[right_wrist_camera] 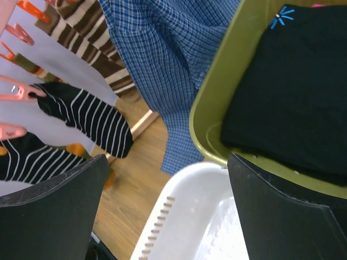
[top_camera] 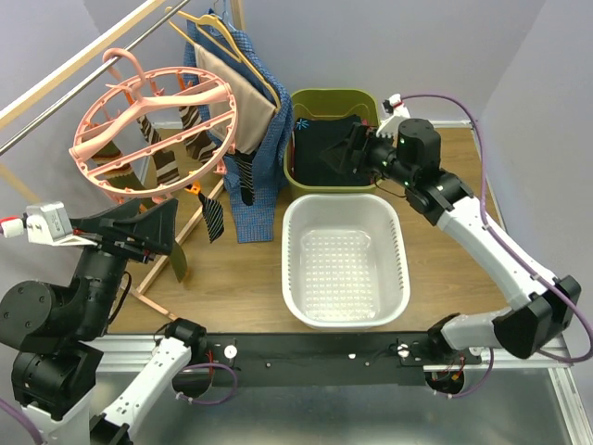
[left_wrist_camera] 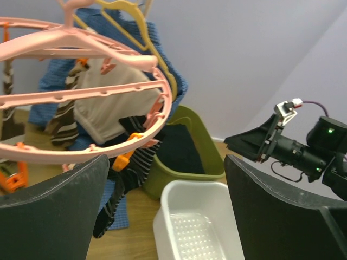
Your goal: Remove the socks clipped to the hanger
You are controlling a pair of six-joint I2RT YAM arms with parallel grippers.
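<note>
The round salmon-pink hanger (top_camera: 153, 125) hangs from the rail at the back left, with several striped socks (top_camera: 171, 158) clipped under it. One olive-green sock (top_camera: 212, 215) dangles lowest. My left gripper (top_camera: 159, 225) is open and empty just below the ring's near edge. In the left wrist view the ring (left_wrist_camera: 103, 92) fills the upper left and a black striped sock (left_wrist_camera: 122, 187) hangs from an orange clip (left_wrist_camera: 126, 156). My right gripper (top_camera: 345, 153) is open and empty over the green bin, facing the hanger. Black striped socks (right_wrist_camera: 89, 119) and brown striped socks (right_wrist_camera: 92, 38) show in the right wrist view.
A white basket (top_camera: 345, 264) stands at the table's middle. An olive-green bin (top_camera: 326, 102) with black folded clothing (top_camera: 324, 148) stands behind it. A blue checked garment (top_camera: 255, 176) and a beige one (top_camera: 236, 93) hang on thin hangers beside the ring. A wooden rack leg (top_camera: 190, 222) slants below.
</note>
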